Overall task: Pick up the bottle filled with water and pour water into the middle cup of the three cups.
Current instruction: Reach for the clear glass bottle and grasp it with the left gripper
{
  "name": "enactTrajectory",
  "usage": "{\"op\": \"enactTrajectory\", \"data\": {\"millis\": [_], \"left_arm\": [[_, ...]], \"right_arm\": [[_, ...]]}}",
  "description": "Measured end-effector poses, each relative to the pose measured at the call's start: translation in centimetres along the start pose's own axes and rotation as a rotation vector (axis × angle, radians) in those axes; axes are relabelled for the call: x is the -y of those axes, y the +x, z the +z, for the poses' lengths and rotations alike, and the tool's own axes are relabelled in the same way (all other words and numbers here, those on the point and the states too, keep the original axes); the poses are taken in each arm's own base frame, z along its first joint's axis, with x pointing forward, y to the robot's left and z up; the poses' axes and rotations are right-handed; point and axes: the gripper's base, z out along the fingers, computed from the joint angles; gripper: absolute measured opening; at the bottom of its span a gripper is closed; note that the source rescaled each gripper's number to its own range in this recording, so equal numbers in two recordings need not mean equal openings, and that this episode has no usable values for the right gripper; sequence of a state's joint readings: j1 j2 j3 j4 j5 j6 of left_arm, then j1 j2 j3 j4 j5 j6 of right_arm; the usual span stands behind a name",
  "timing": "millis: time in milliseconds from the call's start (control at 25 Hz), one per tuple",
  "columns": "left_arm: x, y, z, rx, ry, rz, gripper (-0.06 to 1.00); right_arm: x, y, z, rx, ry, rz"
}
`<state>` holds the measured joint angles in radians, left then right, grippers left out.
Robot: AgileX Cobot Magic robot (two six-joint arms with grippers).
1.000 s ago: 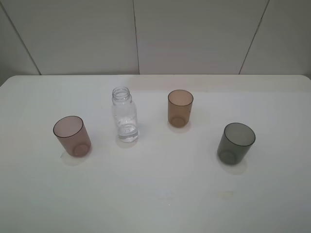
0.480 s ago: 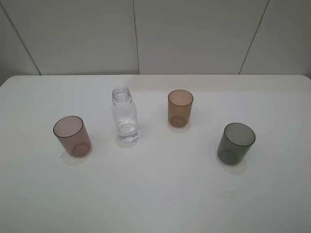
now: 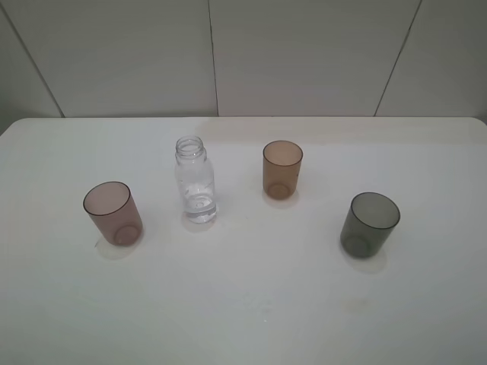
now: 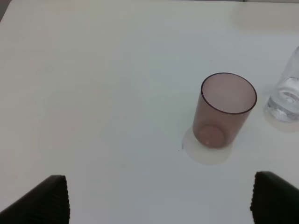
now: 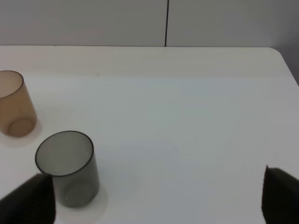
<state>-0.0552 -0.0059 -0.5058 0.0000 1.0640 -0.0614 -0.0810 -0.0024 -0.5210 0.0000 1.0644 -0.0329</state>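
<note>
The clear capless bottle stands upright on the white table, holding some water; its edge also shows in the left wrist view. The middle cup is amber and stands right of it; it also shows in the right wrist view. The pinkish cup stands at the left and the dark grey cup at the right. My left gripper is open and empty, short of the pinkish cup. My right gripper is open and empty, near the grey cup. Neither gripper shows in the exterior view.
A pale panelled wall rises behind the table's far edge. The table's right corner shows in the right wrist view.
</note>
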Motion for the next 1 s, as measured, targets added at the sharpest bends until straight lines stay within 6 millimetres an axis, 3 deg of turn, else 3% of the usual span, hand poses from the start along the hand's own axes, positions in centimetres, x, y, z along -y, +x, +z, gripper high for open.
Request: {"op": "enactTrajectory", "data": {"millis": [360, 560, 720, 1000], "left_arm": [[0.0, -0.1, 0.0, 0.007, 0.000, 0.004, 0.99], [0.6, -2.5, 0.0, 0.113, 0.099, 0.094, 0.99], [1.8, -4.7, 3.3, 0.023, 0.227, 0.296, 0.99], [6.2, -8.2, 11.7, -0.153, 0.434, 0.494, 0.99]], "right_arm": [[0.0, 0.0, 0.0, 0.000, 0.000, 0.000], [0.0, 0.0, 0.0, 0.000, 0.000, 0.000], [0.0, 0.0, 0.0, 0.000, 0.000, 0.000], [0.0, 0.0, 0.0, 0.000, 0.000, 0.000]]}}
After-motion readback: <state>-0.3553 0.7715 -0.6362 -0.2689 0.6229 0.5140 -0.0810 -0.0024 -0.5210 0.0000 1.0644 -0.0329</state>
